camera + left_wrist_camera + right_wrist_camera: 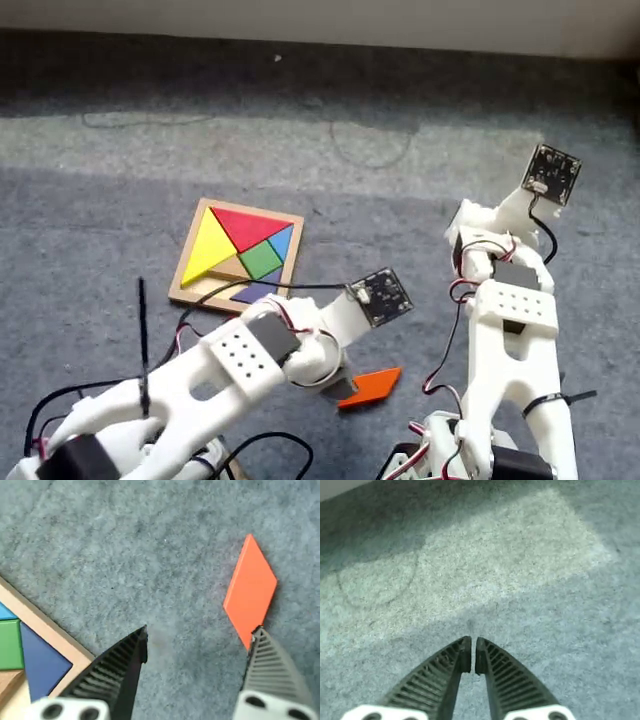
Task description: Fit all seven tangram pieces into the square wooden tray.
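Note:
The square wooden tray lies on the grey carpet, holding yellow, red, blue and green pieces plus a dark blue one; part of its floor is bare wood. An orange parallelogram piece lies flat on the carpet to the tray's right. My left gripper is open just above the carpet, one fingertip at the corner of the orange piece, the other finger near the tray's corner. My right gripper is shut on nothing, held over bare carpet at the right.
The right arm stands upright at the right side, well away from the tray. A thin black cable runs along the left arm. A pale wall edge borders the carpet at the back.

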Available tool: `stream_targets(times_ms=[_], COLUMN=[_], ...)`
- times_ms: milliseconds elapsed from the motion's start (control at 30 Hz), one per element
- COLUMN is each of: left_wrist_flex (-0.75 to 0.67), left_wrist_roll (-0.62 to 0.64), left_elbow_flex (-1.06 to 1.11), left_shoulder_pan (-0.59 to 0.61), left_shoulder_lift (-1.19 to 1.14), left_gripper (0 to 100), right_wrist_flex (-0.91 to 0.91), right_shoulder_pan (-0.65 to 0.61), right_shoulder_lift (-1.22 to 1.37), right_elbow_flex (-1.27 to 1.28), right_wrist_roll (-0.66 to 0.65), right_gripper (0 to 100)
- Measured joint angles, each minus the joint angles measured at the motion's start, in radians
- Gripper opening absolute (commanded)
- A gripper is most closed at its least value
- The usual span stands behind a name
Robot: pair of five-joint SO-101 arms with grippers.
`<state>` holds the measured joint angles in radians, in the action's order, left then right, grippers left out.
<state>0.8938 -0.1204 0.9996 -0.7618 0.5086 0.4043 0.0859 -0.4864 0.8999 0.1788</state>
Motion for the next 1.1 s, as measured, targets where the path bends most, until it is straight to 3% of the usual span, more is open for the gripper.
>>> stream_targets(times_ms=[267,867,1100], left_wrist_flex=[-0.003,-0.064,0.02], left_wrist_roll=[0.0,0.0,0.003], left_elbow_flex=[-0.124,-0.259,-0.382], left_shoulder_pan=[-0.074,-0.132,-0.138], left_shoulder_lift=[-0.308,-0.479,-0.588], left_gripper=[32,32,15], right_wrist_flex=[-0.011,-0.011,-0.011], right_shoulder_pan=[-0.002,0.018,0.018], right_shoulder_lift=[0.0,0.0,0.0], right_elbow_flex=[0.0,0.0,0.0], right_wrist_roll=[0.0,0.0,0.0], right_gripper=[3.2,3.2,3.2])
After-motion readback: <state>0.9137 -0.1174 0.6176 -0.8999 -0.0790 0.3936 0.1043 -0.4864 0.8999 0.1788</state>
